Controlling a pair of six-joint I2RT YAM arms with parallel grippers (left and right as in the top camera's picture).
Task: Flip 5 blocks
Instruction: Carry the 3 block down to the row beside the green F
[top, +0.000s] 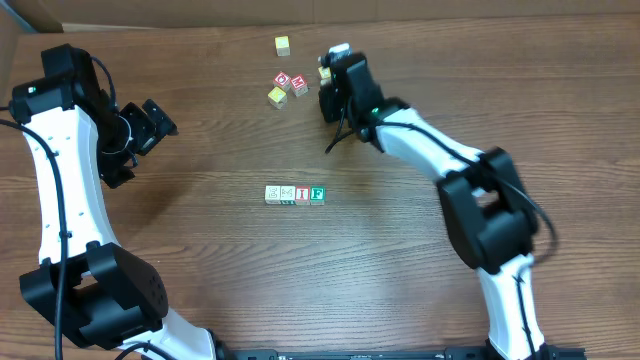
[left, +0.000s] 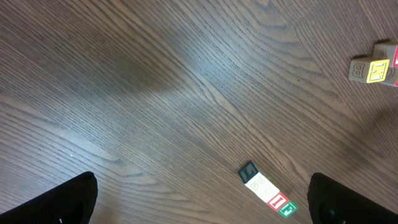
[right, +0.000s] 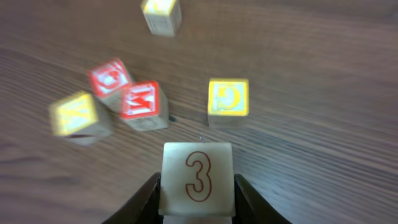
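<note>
My right gripper (right: 197, 186) is shut on a pale block (right: 196, 165) with a red "3" on its upper face, one finger against each side. In the overhead view this gripper (top: 330, 88) is at the far middle of the table and hides part of the block. A row of blocks (top: 295, 194) lies at the table's centre, ending in a red "I" (top: 302, 195) and a green letter (top: 317, 194). The left wrist view shows the same row (left: 267, 193). My left gripper (top: 152, 118) hangs open and empty at the far left, well away from the blocks.
Just ahead of the right gripper lie two red-topped cubes (right: 111, 78) (right: 142, 99) and three yellow-topped cubes (right: 228, 98) (right: 78, 115) (right: 161, 14). In the overhead view the cluster (top: 288, 86) is left of the right gripper, with one yellow cube (top: 283, 44) further back.
</note>
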